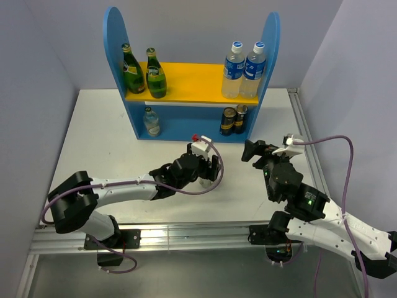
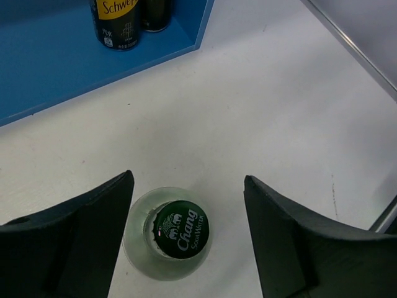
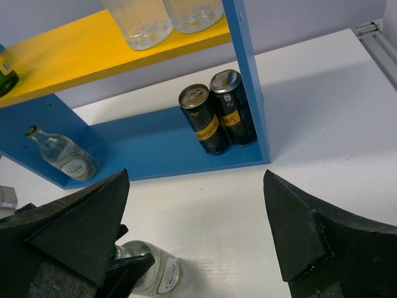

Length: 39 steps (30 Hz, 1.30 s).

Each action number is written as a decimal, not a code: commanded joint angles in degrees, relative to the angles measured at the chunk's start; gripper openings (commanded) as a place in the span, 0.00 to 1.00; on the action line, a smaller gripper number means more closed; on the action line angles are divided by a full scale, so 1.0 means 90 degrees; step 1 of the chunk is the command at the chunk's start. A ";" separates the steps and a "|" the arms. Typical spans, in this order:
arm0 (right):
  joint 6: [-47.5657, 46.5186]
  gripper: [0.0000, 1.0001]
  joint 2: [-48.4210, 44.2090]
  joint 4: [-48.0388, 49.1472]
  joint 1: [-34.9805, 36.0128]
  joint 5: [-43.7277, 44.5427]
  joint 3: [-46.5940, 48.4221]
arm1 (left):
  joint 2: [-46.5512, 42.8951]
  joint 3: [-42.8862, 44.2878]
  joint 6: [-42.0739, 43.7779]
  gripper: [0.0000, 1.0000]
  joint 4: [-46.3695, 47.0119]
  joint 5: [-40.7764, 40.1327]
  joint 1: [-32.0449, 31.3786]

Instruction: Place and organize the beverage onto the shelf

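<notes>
View from above and both wrist views. My left tool is low over the white table, in front of the shelf, with its jaws spread wide. A clear glass bottle with a green "Chang Soda Water" cap stands upright on the table between them. In the left wrist view it sits close against the finger on the left of that view, and a plain gap separates it from the other finger. I cannot tell whether the near finger touches the glass.

My right tool is to the right of the left one, also in front of the shelf. Its jaws are wide apart and hold nothing. They face the shelf's lower right corner.

The shelf stands at the back of the table. On its yellow upper board, two green glass bottles stand side by side at the left end. Two clear water bottles with blue caps stand side by side at the right end. On the blue base, a small clear bottle stands at the left. Two dark cans with yellow labels stand together at the right, against the side panel.
</notes>
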 commanded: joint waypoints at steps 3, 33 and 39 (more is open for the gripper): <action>0.0081 0.95 -0.0049 0.0070 -0.0026 0.0181 -0.0023 | 0.0058 0.0107 -0.0109 0.69 0.0364 -0.0326 -0.0036; 0.0090 0.95 -0.0078 0.0060 -0.0026 0.0191 -0.0043 | 0.0068 0.1249 0.0925 0.00 -0.0047 -0.1734 0.1008; 0.0081 0.95 -0.0010 0.0090 -0.0026 0.0161 -0.0033 | 0.0340 0.1494 0.1179 0.00 0.0452 -0.1597 0.2014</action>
